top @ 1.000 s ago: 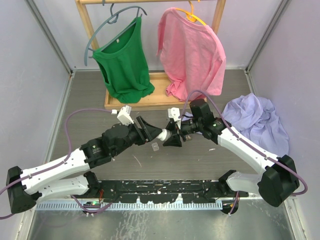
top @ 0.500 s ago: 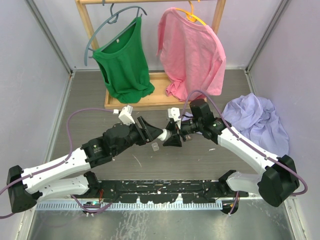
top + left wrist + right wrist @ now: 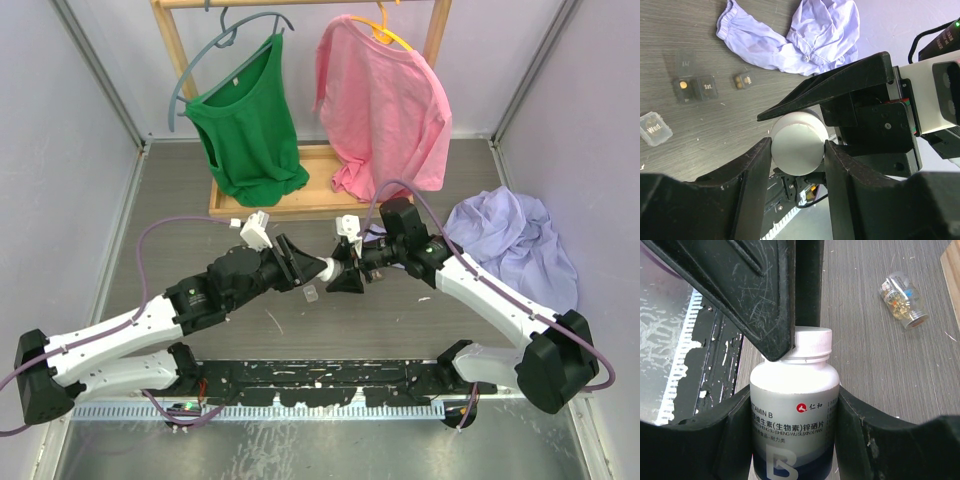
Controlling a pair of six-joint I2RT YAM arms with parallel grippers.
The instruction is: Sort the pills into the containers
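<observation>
The small tubs (image 3: 696, 86) lay on the table (image 3: 670, 30), well apart from both claws. The right claw (image 3: 794, 407) held a white pill bottle (image 3: 792, 390) by its body; the left claw (image 3: 797, 152) pinched its cap (image 3: 797, 142) from both sides. A purple cloth (image 3: 805, 35) lay near the tubs.

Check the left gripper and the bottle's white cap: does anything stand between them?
Nothing visible does. The left gripper presses the cap from both sides, while the right gripper holds the bottle. The cap, not yet off, itself closes the bottle off from the small containers.
</observation>
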